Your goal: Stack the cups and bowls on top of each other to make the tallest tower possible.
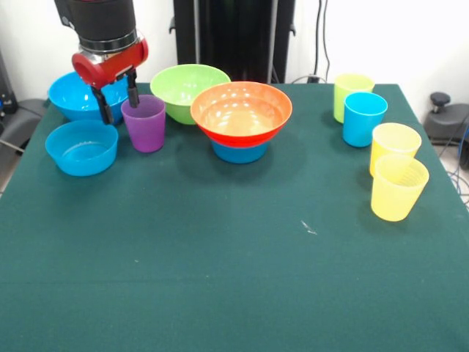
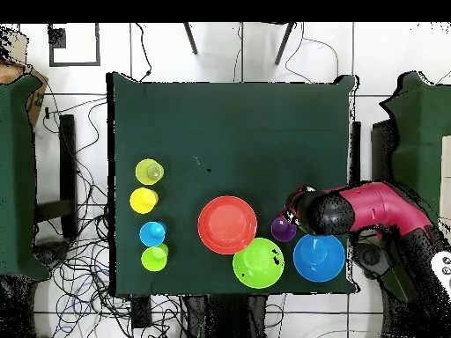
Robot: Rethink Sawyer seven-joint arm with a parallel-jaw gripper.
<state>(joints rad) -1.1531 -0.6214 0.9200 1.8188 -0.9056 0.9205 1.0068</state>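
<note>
Green felt is covering the tabletop (image 1: 220, 279), with a white wall and dark cabling showing behind it. Standing near the middle of its far side is the wide glossy orange plastic bowl (image 1: 241, 110), resting upright on a small blue plastic bowl (image 1: 240, 152); I am taking it as the landmark. Just to the left of it in the front view, the translucent purple tapered plastic cup (image 1: 144, 122) is sitting upright on the felt, not yet on the tower.

That cup is looking light, thin-walled, smooth and likely slippery, so a pinch across the rim, one finger inside and one outside, is probably the surest hold; squeezing hard could flex it.

Coming straight down from above, the red and black arm is holding its wrist vertical over the cup's left rim. The pincer (image 1: 119, 100) is standing open, gripping nothing: one dark finger is dipping at the cup's rim, the other is hanging outside to its left, in front of the large blue plastic bowl (image 1: 77, 95).

Behind the cup, between it and the orange bowl, a lime green plastic bowl (image 1: 187, 89) is sitting close, so clearance there is looking tight.
</note>
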